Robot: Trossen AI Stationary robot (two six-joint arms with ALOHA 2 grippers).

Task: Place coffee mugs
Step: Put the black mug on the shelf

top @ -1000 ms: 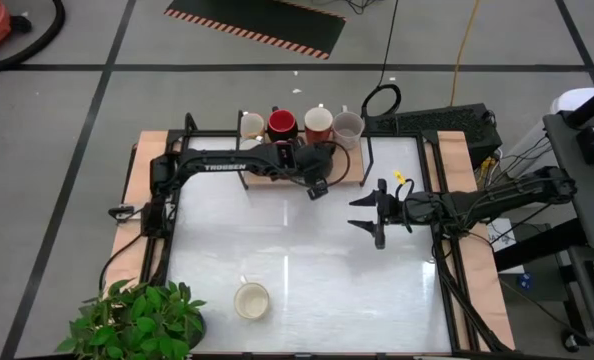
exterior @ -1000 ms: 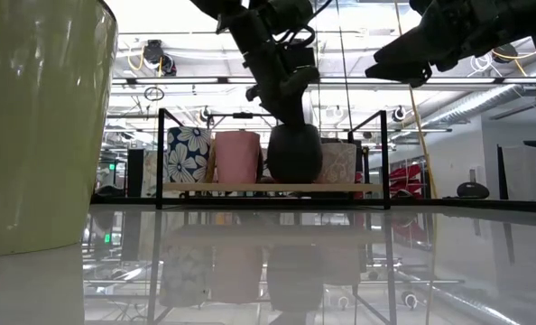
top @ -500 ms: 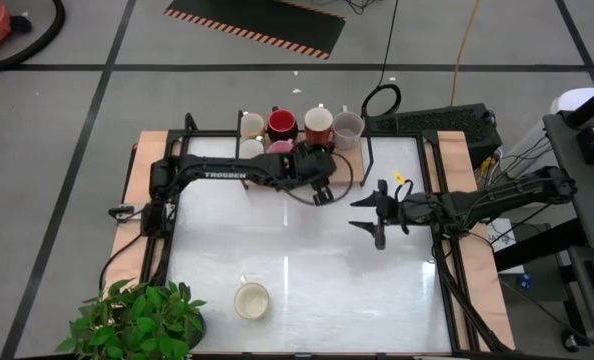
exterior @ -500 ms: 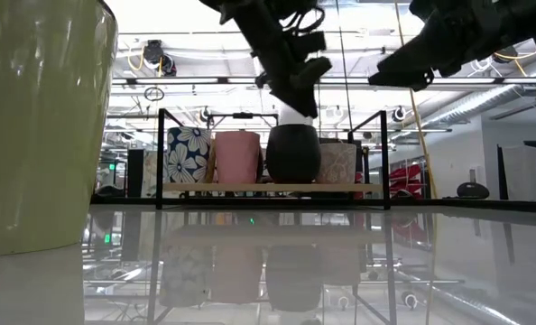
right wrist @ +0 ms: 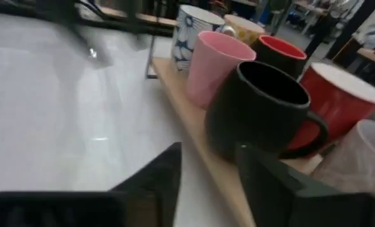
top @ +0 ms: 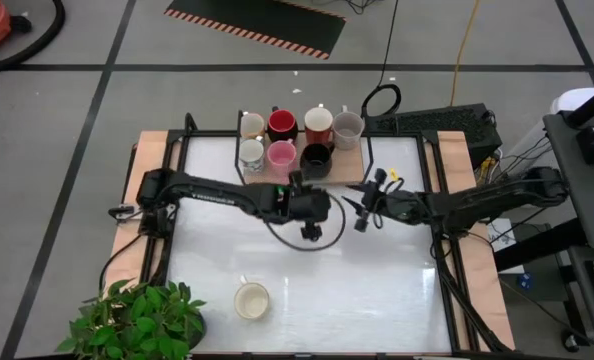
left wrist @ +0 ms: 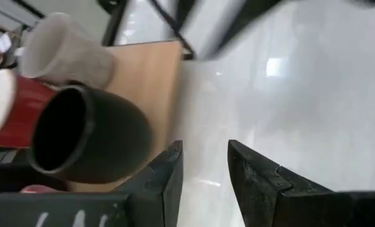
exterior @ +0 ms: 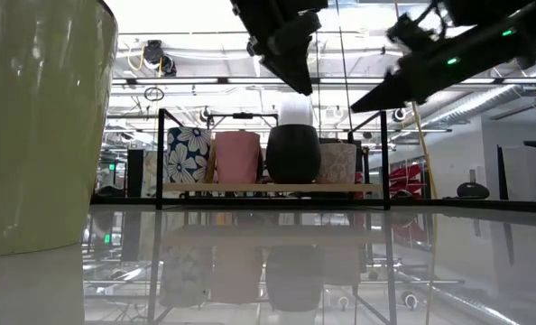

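Where white table (top: pixel 377 290) meets its far edge: wooden rack (top: pixel 349 170) w/ 7 mugs in two rows. Back row: cream mug (top: pixel 252 125), red-and-black mug (top: pixel 282 123), reddish mug (top: pixel 319 122), grey mug (top: pixel 348 126). Front row: floral mug (top: pixel 251 153), pink mug (top: pixel 280 155), black mug (top: pixel 317 157). Near edge: potted plant (top: pixel 137 320), cream mug no. 8 (top: pixel 251 300) alone beside it. Left gripper (top: pixel 311 231) above mid-table, just clear of rack, fingers apart, holding nothing. Right gripper (top: pixel 357 211) near rack's right end, fingers apart, holding nothing.
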